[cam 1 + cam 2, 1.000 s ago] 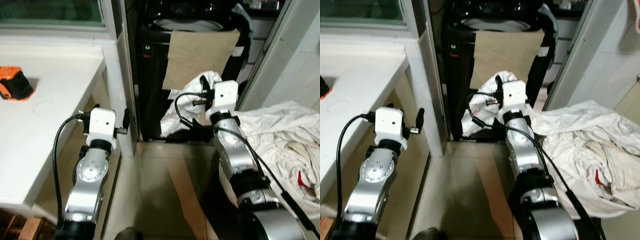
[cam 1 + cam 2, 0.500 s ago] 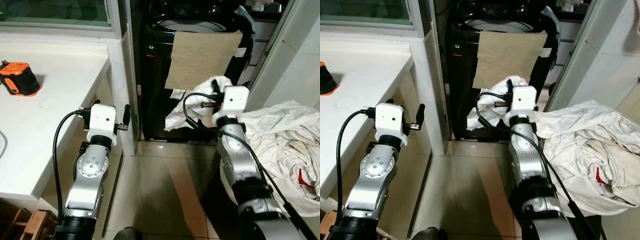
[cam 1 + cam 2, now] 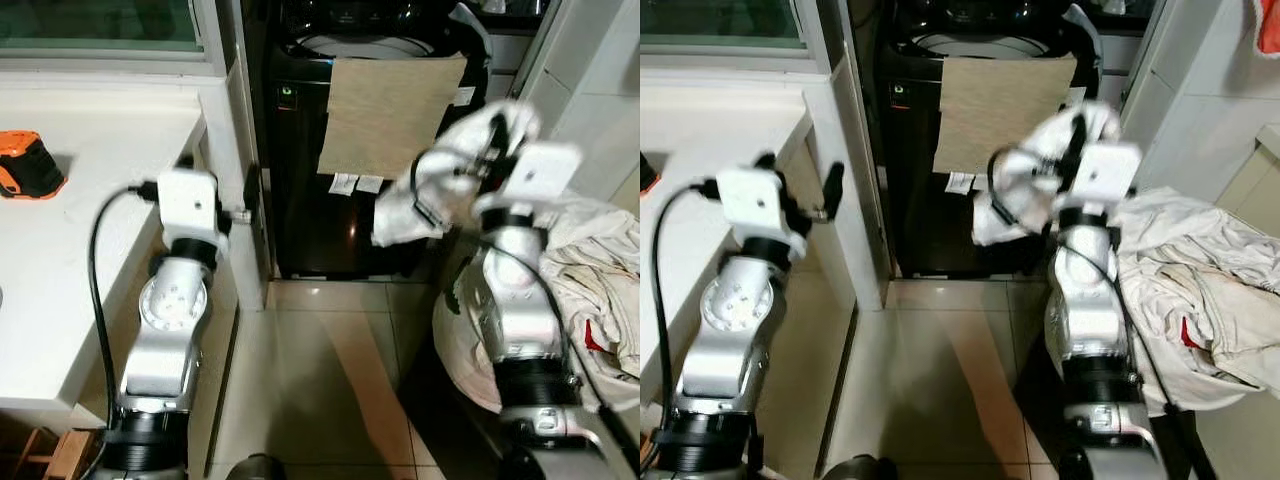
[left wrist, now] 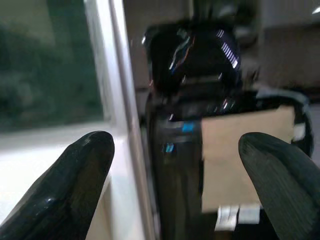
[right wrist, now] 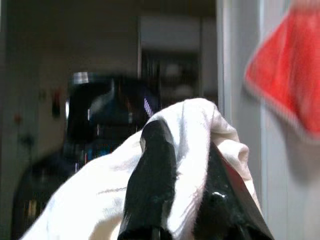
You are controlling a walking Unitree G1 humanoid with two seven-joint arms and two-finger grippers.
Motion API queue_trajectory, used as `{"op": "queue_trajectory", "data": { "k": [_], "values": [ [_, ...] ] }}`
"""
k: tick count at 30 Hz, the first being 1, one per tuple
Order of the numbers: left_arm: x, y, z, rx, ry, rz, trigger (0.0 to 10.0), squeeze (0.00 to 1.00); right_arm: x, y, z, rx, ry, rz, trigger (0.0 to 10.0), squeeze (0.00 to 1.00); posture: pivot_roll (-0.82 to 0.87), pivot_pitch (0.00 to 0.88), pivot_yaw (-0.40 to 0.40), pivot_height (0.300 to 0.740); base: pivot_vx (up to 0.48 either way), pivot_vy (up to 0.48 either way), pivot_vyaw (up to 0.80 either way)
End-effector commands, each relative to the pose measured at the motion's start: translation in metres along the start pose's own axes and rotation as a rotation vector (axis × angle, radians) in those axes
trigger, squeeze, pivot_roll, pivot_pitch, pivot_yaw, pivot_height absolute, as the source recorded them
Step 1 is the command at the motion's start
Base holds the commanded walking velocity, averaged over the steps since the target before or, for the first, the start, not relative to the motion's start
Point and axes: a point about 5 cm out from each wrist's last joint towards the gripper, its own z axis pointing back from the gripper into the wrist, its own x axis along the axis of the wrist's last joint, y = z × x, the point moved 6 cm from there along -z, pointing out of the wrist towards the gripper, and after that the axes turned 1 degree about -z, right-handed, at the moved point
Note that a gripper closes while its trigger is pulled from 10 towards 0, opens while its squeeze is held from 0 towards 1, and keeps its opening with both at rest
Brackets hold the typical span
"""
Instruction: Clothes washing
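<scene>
My right gripper [image 3: 492, 140] is raised in front of the black washing machine [image 3: 310, 170] and is shut on a white cloth [image 3: 415, 195] that hangs from it to the left. In the right wrist view the cloth [image 5: 187, 145] is pinched between both black fingers [image 5: 152, 185]. My left gripper [image 4: 175, 190] is open with nothing in it. It sits beside the white post of the counter [image 3: 225, 120] and points toward the machine [image 4: 190, 55]. A pile of white laundry [image 3: 600, 290] lies to the right of my right arm.
A brown cardboard sheet [image 3: 385, 115] hangs over the machine's front. A white counter [image 3: 80, 260] on the left carries an orange and black tool [image 3: 28, 165]. A red cloth [image 3: 1268, 25] hangs at the upper right. Tiled floor [image 3: 330, 380] lies between my arms.
My right gripper has lifted the white cloth a little higher in front of the machine. The left arm has risen a little too. The camera has shifted.
</scene>
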Motion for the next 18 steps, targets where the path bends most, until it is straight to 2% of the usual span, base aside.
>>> {"op": "queue_trajectory", "data": {
  "k": [1, 4, 5, 8, 11, 18],
  "values": [
    [0.003, -0.013, -0.001, -0.060, 0.001, -0.015, 10.0, 0.00, 0.001, 0.003, -0.001, 0.005, 0.005, -0.020, 0.0, 0.00, -0.03, 0.000, 0.000, 0.740, 0.000, 0.000, 0.00],
    [0.004, -0.021, -0.002, -0.091, -0.010, 0.008, 10.0, 0.00, -0.003, 0.017, 0.002, 0.035, 0.018, -0.033, 0.0, 0.00, -0.03, 0.000, 0.001, 0.740, 0.000, 0.000, 0.00],
    [0.003, -0.022, -0.001, -0.096, -0.010, 0.006, 10.0, 0.00, -0.006, 0.021, 0.005, 0.049, 0.023, -0.027, 0.0, 0.00, -0.03, 0.000, 0.001, 0.740, 0.480, 0.000, 0.00],
    [0.003, -0.022, -0.001, -0.098, -0.011, 0.003, 10.0, 0.00, -0.007, 0.023, 0.007, 0.058, 0.026, -0.022, 0.0, 0.00, -0.03, 0.000, 0.000, 0.740, 0.480, 0.000, 0.00],
    [0.008, -0.025, 0.000, -0.112, -0.030, -0.016, 10.0, 0.00, -0.018, 0.023, 0.015, 0.075, 0.067, 0.015, 0.0, 0.00, -0.03, 0.000, -0.002, 0.740, 0.480, 0.000, 0.00],
    [0.008, -0.027, 0.001, -0.120, -0.034, -0.001, 10.0, 0.00, -0.021, 0.023, 0.012, 0.077, 0.075, 0.025, 0.0, 0.00, -0.03, 0.000, -0.005, 0.740, 0.480, 0.000, 0.00]
  ]
}}
